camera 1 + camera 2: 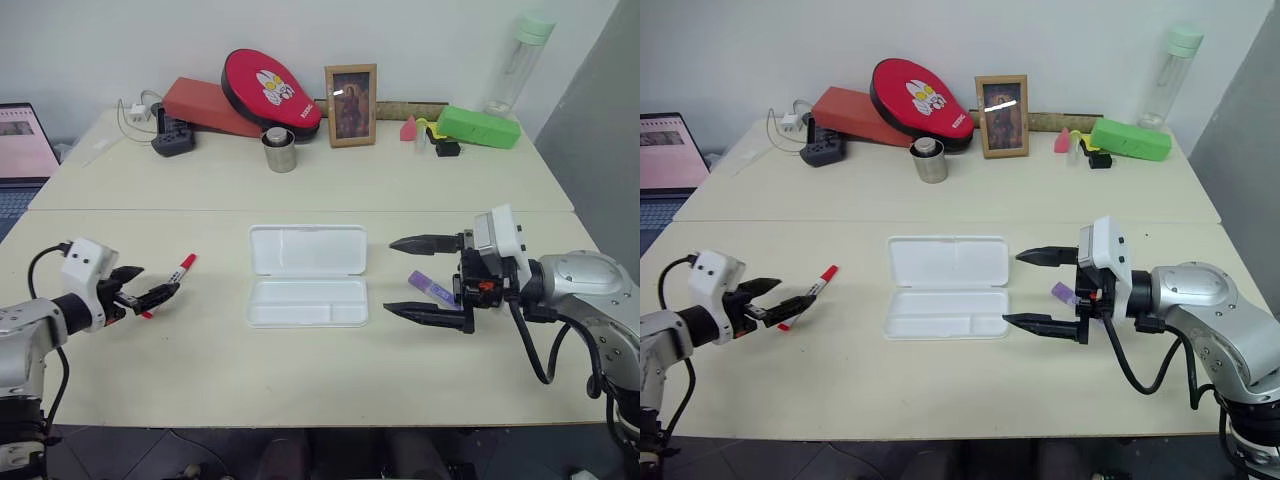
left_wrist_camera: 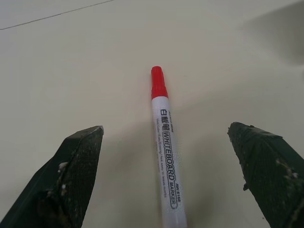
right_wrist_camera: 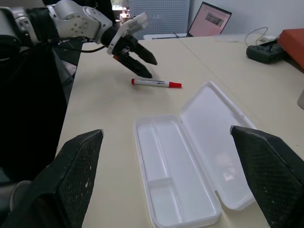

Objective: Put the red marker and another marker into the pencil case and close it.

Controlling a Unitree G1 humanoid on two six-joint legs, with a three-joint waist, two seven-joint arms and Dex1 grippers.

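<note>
The pencil case [image 1: 307,276] lies open and flat in the middle of the table [image 1: 200,360], lid folded back, its white divided tray holding nothing. The red marker [image 2: 166,156], a white barrel with a red cap printed "WHITEBOARD MARKER", lies on the table to the case's left, between the spread fingers of my left gripper [image 1: 150,294], which grips nothing. My right gripper [image 1: 418,279] hangs wide open and empty just right of the case, with the purple-capped marker [image 1: 431,288] on the table behind its fingers.
</note>
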